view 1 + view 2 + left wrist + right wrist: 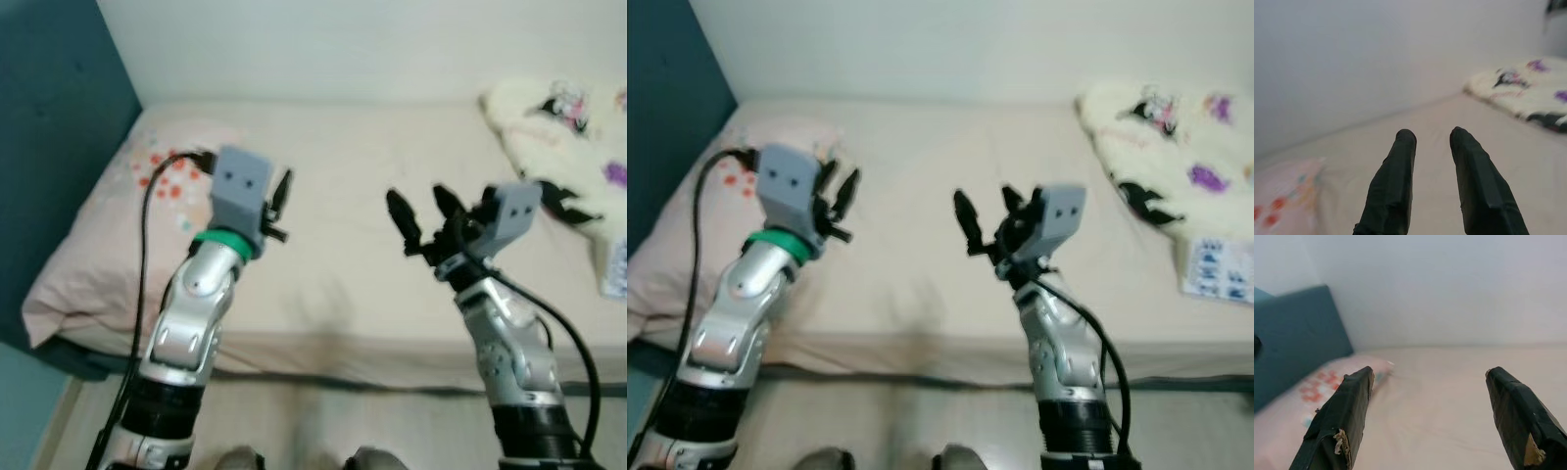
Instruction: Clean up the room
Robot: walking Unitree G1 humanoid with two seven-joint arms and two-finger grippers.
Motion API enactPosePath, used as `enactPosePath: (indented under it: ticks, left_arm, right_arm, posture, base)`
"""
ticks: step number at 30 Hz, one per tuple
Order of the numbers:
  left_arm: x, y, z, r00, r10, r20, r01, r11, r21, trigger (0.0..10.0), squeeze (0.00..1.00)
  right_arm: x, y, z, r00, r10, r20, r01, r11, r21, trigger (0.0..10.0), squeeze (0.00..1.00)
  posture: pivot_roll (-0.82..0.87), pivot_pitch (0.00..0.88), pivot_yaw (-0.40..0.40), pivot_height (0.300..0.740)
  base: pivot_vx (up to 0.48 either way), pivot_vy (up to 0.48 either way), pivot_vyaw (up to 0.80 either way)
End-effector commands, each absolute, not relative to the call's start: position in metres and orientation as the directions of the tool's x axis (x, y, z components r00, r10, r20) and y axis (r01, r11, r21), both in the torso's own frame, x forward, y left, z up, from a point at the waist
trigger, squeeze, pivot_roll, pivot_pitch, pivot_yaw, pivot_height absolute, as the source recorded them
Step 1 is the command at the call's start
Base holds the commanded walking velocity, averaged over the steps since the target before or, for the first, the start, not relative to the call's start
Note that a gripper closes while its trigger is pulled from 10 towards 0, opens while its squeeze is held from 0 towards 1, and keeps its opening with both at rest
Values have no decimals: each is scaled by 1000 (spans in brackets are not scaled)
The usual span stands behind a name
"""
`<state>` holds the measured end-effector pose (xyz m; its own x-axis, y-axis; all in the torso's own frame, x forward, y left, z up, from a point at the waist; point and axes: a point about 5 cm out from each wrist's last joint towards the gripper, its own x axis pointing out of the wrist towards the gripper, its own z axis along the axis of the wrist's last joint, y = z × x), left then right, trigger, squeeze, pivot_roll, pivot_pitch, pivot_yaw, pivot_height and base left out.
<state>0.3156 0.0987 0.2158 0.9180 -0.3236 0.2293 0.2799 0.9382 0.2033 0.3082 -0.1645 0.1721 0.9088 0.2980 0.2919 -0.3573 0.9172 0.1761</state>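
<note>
Nearest the head camera, two silver arms rise from the bottom of the frame toward a bed with a pale beige sheet (343,206). On the robot's left, the left gripper (278,208) is held up over the near part of the mattress, its two black fingers (1393,191) a narrow gap apart with nothing between them. On the robot's right, the right gripper (423,217) hovers at about the same height with its fingers (1347,416) spread wide, also empty. One pale pillow with red and orange flower prints (167,181) lies at the head of the bed against a dark teal headboard (54,147). One fluffy cream blanket printed with black and purple cartoon figures (563,137) lies flat at the far right of the bed, and one small white item with blue print (1220,266) sits just beside its near edge; what it is cannot be made out. These look like the things to tidy, most likely the blanket, which lies well apart from both grippers. The main risk is reaching from here: the blanket sits off to the side, so a stretch by the right arm could pinch only a loose tuft and drag the blanket, or sweep the small printed item off the mattress edge. The soft pile may also slip from a shallow grip.
</note>
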Motion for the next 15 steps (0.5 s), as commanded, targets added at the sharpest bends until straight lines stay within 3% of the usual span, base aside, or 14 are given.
enactPosePath:
  ticks: [1,15]
  left_arm:
    - [315,106,207,933,-303,195,262,942,209,10000,0]
    - [315,105,206,932,-306,193,265,941,210,10000,0]
  right_arm:
    - [308,-161,169,910,306,279,-364,913,185,10000,0]
    - [307,-160,168,910,310,277,-367,911,186,10000,0]
  posture:
    - [-49,0,30,740]
    - [-51,0,32,740]
  base:
    - [0,-465,0]
    - [0,-465,0]
